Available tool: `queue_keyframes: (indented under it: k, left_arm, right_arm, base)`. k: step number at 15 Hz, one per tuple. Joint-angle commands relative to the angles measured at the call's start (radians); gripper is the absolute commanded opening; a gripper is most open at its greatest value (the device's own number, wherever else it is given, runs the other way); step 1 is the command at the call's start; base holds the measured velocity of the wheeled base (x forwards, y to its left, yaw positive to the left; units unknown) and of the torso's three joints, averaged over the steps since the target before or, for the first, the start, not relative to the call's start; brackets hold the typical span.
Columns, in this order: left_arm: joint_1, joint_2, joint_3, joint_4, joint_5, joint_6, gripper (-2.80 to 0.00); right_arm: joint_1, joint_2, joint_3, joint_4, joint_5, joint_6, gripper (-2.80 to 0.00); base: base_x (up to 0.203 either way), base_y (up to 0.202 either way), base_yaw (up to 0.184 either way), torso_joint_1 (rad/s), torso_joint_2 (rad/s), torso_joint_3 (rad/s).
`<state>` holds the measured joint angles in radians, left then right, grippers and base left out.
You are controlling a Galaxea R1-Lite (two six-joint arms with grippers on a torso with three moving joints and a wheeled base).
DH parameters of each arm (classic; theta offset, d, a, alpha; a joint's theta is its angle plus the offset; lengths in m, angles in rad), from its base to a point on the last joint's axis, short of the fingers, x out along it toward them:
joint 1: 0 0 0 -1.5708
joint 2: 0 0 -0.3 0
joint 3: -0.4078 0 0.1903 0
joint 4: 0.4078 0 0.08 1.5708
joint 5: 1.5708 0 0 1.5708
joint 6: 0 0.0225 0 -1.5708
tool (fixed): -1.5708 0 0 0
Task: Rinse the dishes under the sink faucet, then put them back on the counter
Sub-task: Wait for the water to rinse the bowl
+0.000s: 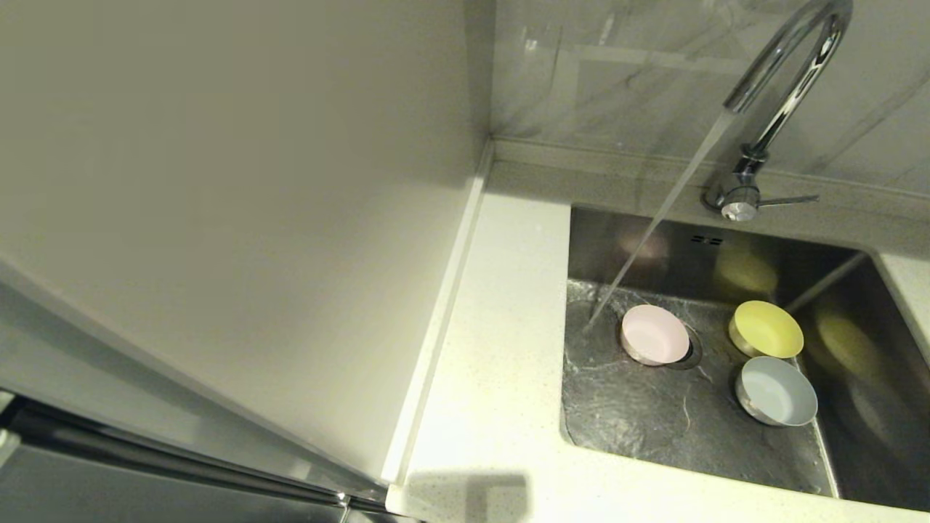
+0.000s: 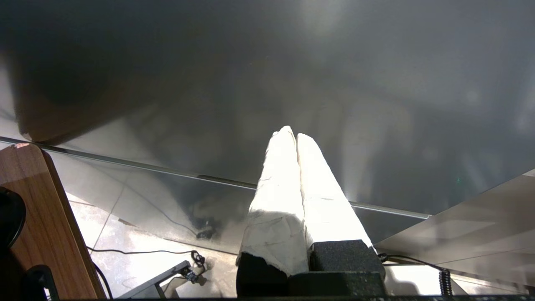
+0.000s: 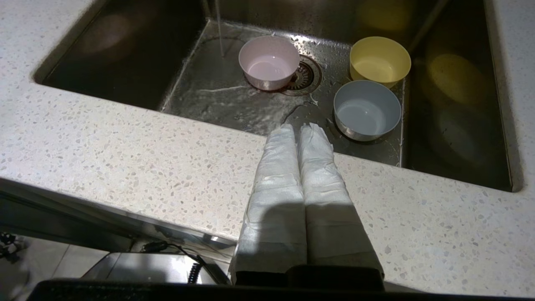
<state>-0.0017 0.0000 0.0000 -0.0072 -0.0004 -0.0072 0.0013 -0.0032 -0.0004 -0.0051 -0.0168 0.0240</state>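
With water running from the faucet [image 1: 788, 69] into the sink [image 1: 654, 421], my right gripper [image 3: 299, 127], closed and empty over the worktop [image 3: 125, 154] at lower centre of its wrist view, must open to take the pink bowl [image 3: 268, 62]; my left gripper [image 2: 291, 133] is closed and parked.

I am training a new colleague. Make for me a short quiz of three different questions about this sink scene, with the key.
1. True or false: water runs from the faucet.
2. Which bowl sits on the drain strainer? A) pink bowl B) yellow bowl C) grey-blue bowl
3. Fill in: the right claw hovers over the counter with fingers ____.

Key: 1 true; 2 A; 3 shut.
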Motion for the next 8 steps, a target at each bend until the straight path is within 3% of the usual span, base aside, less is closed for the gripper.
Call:
queue_keyframes:
  k: [1,8]
  left_arm:
    - [0.000,0.000,0.003,0.000,0.000,0.000,-2.80]
    - [0.000,0.000,0.003,0.000,0.000,0.000,-2.80]
  right_arm:
    - [0.000,0.002,0.000,0.000,0.000,0.000,-2.80]
    - [0.000,0.003,0.000,-0.001,0.000,0.001,-2.80]
  base:
    - [0.000,0.000,0.000,0.000,0.00,0.000]
    - [0.000,0.000,0.000,0.000,0.00,0.000]
